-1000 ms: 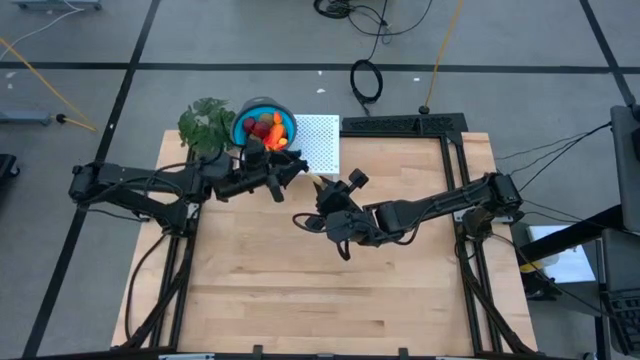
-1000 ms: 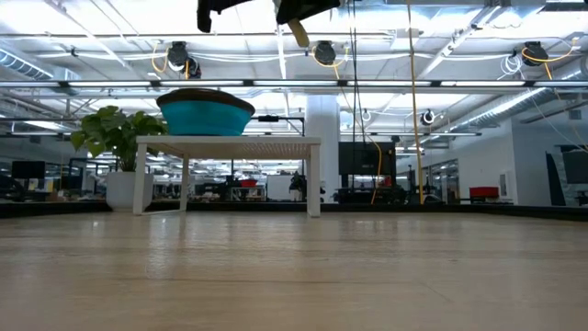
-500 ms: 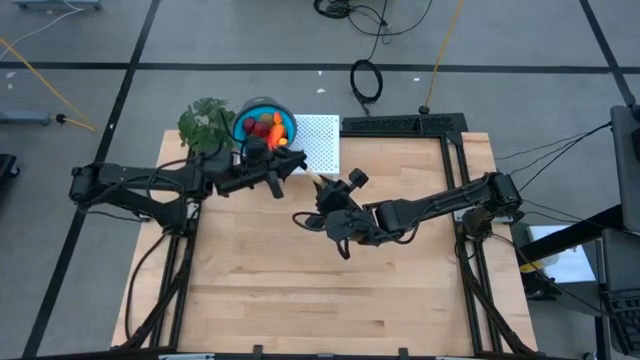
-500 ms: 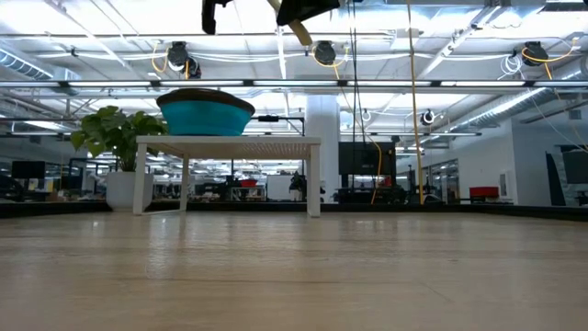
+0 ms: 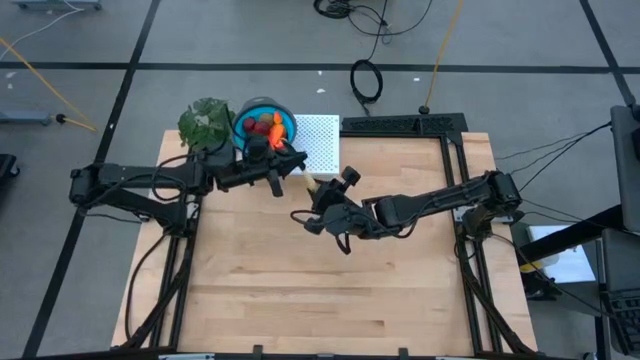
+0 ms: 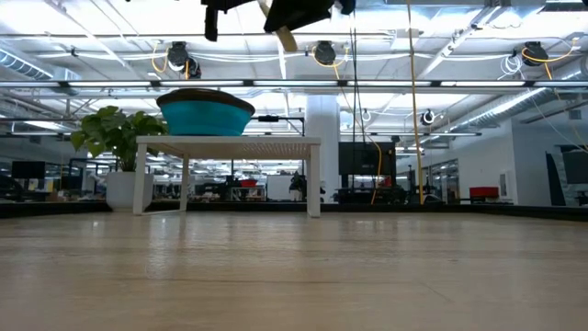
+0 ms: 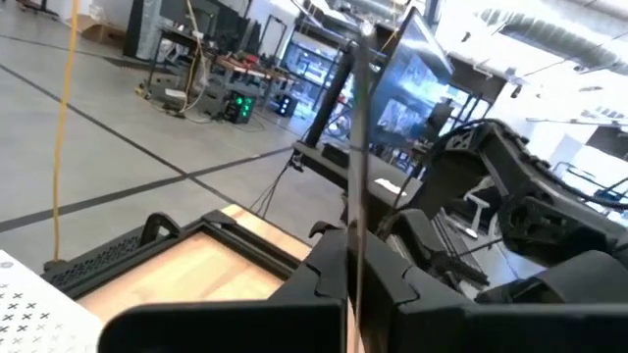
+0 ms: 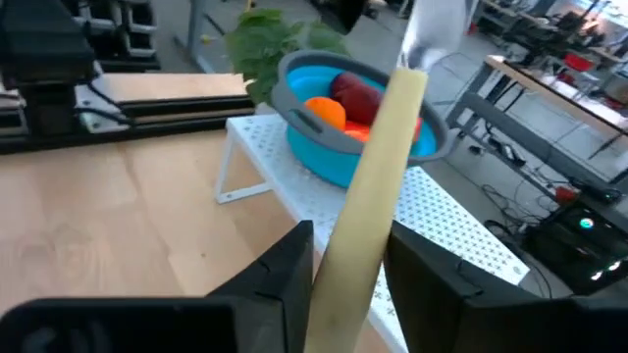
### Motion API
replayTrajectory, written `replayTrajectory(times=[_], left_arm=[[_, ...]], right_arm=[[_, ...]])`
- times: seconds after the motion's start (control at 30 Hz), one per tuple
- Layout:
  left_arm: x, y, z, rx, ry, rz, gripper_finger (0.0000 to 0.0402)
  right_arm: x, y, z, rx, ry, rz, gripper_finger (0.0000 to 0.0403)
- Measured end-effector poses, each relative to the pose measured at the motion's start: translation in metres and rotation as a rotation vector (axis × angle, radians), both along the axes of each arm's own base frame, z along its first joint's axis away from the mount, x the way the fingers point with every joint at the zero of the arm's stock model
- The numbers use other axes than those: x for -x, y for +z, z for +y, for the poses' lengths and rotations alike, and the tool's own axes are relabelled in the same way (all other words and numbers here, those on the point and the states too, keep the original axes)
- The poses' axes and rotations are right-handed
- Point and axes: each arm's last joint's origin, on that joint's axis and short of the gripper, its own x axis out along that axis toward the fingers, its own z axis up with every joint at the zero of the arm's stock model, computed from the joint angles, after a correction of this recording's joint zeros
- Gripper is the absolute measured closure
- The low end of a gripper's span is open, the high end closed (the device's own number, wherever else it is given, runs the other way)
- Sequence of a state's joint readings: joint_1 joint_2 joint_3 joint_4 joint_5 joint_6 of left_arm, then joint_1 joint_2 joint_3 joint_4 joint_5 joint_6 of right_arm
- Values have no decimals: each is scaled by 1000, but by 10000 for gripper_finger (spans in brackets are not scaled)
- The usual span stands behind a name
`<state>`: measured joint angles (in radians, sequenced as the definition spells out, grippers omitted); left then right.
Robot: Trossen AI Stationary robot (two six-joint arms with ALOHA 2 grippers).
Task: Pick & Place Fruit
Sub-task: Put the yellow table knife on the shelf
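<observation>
A blue bowl (image 5: 262, 120) holds red and orange fruit pieces (image 8: 345, 98) and stands on a white perforated rack (image 5: 320, 140) at the table's far edge. My right gripper (image 5: 318, 192) hovers just near of the rack, opening around a pale yellow-handled knife (image 8: 371, 196). My left gripper (image 5: 292, 160) is in the air beside the bowl's near right rim. Its fingers (image 7: 324, 284) look shut, with the knife's thin blade between them. The left arm hides part of the fruit. My right gripper still has the knife's pale yellow handle (image 8: 345, 265) between its two fingers. The handle runs forward between the fingers, with the blurred blade (image 8: 432, 29) beyond it. The knife is lifted clear of the table, and one end (image 6: 287, 39) slants down below the gripper.
A green leafy plant (image 5: 205, 125) stands left of the bowl. The wooden table (image 5: 320, 290) lies bare near of both arms. A black frame (image 5: 400, 125) runs along the table's far right edge.
My right gripper has opened a little around the knife's handle. My left gripper has closed.
</observation>
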<state>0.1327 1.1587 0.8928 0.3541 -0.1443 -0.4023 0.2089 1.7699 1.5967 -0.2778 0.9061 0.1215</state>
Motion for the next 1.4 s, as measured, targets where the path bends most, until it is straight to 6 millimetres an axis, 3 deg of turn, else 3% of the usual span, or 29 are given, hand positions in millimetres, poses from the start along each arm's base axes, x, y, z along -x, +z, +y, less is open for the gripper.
replayTrajectory(times=[0.47,0.67,0.97,1.1,1.4], left_arm=[[3,-4,21,0,-32,47,402],[7,-8,36,26,-73,74,402],[12,7,48,46,-88,137,402],[9,13,52,46,-79,174,402],[-26,13,69,123,-115,233,402]], right_arm=[[5,-10,0,-32,24,98,188],[14,-7,2,-44,62,156,166],[45,-7,-6,-108,12,336,189],[49,-13,-7,-121,-10,355,206],[71,-39,-9,-179,22,295,248]])
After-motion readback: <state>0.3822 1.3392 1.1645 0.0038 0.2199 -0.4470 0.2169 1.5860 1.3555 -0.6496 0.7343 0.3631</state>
